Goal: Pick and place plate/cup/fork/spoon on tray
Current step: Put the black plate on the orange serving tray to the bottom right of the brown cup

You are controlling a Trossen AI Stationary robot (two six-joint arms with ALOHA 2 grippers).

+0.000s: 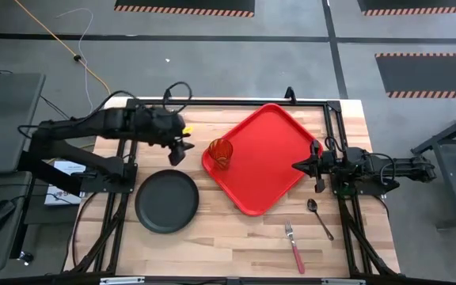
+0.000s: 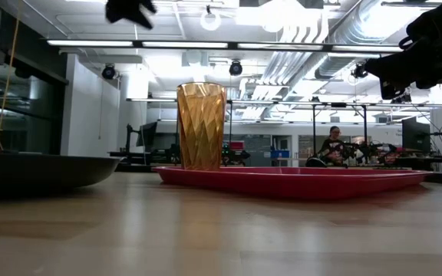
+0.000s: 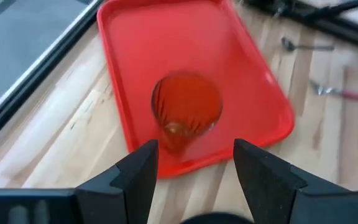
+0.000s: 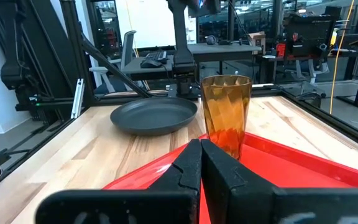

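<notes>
So the cup (image 1: 221,153) is parked upright on the tray (image 1: 271,170) corner nearest the left end effector (image 1: 180,150), which is held half open well above it and off to its left, probably released. The right end effector (image 1: 302,166) is pinched empty.

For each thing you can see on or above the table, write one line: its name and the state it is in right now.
Cup: upright on the tray's corner nearest the left arm, not held.
Tray: flat on the table, holding only the cup.
Plate: on the table, off the tray.
Spoon: on the table, off the tray.
Fork: on the table, beside the spoon.
Left gripper: half open, well above the cup and off to its left.
Right gripper: shut, empty, over the tray's edge.
</notes>
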